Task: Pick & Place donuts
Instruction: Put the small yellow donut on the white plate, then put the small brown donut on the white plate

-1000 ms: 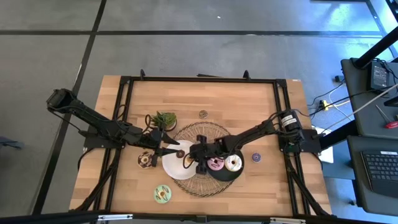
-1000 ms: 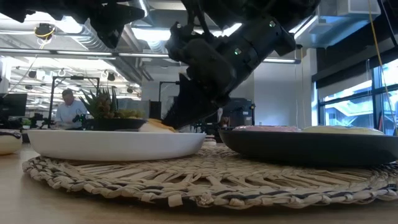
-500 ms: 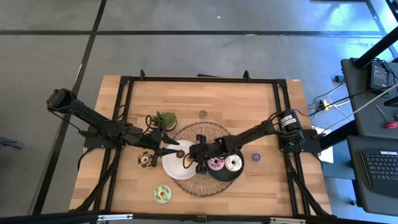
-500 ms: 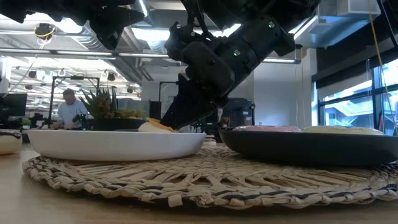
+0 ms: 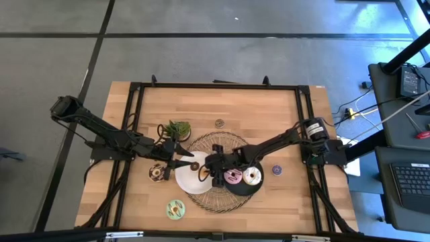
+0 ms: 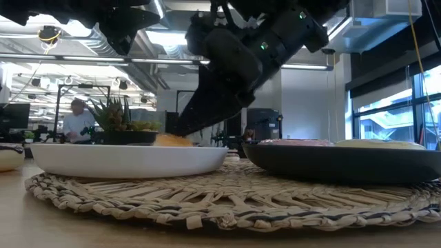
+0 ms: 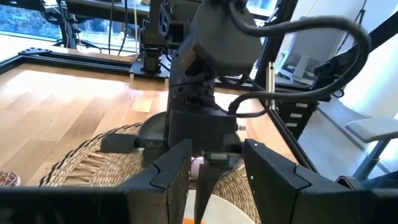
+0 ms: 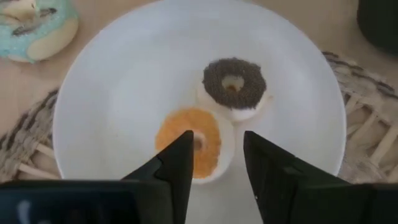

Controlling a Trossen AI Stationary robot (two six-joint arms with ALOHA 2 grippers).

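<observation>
The wooden table [image 5: 255, 111] carries a round woven mat [image 5: 218, 142]. On it the smooth white plate [image 8: 124, 81] holds two flat-lying rings, holes facing up: my orange donut [image 8: 189, 142] touching the brown sprinkled donut [image 8: 234, 84]. My right gripper [image 8: 214, 165] hovers above the orange one, fingers apart. My left gripper [image 5: 190, 162] waits beside the plate, fingers apart.

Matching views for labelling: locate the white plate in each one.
High view: white plate at centre, left half of the woven mat.
Low view: left, resting on the mat.
Left wrist view: sliver at the bottom edge.
Right wrist view: fills most of it.
Shared landmark: the mat.
</observation>
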